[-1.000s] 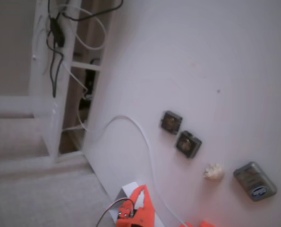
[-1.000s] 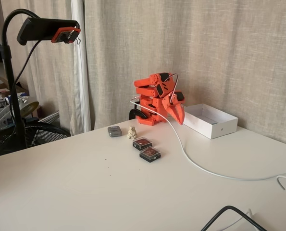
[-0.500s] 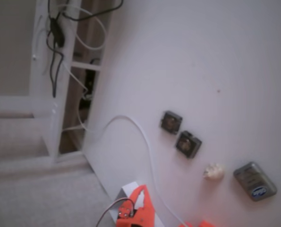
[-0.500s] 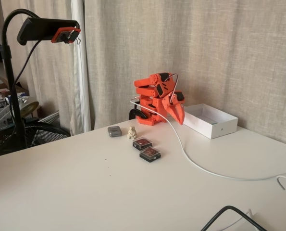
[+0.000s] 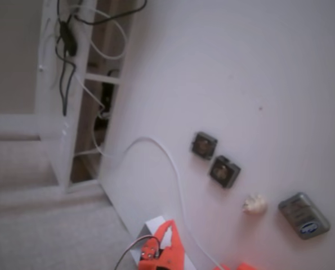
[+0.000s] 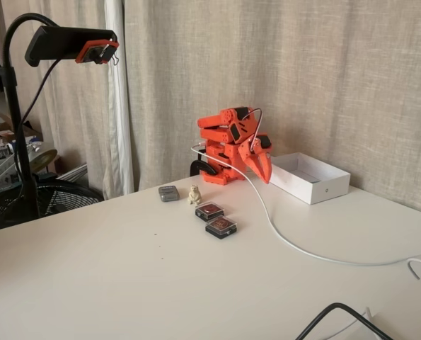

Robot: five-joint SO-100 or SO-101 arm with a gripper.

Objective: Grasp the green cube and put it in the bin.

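Note:
The green cube shows in neither fixed view. The bin point(image 6: 310, 178), a plain white box, stands at the back of the table by the curtain. The orange arm point(image 6: 228, 142) is folded up on its base to the left of the bin. Its gripper point(image 6: 266, 177) points down just off the bin's left end, with the fingers together in a point and nothing between them. In the other fixed view only the gripper's tip point(image 5: 168, 225) enters from the bottom edge, beside a pale corner that may be the bin.
Two dark grey square pieces point(image 6: 209, 210) point(image 6: 221, 226) lie in front of the arm, with a small cream figurine point(image 6: 194, 194) and a grey device point(image 6: 169, 193) to their left. A white cable point(image 6: 281, 237) runs across the table. A black cable point(image 6: 337, 312) loops at the front edge.

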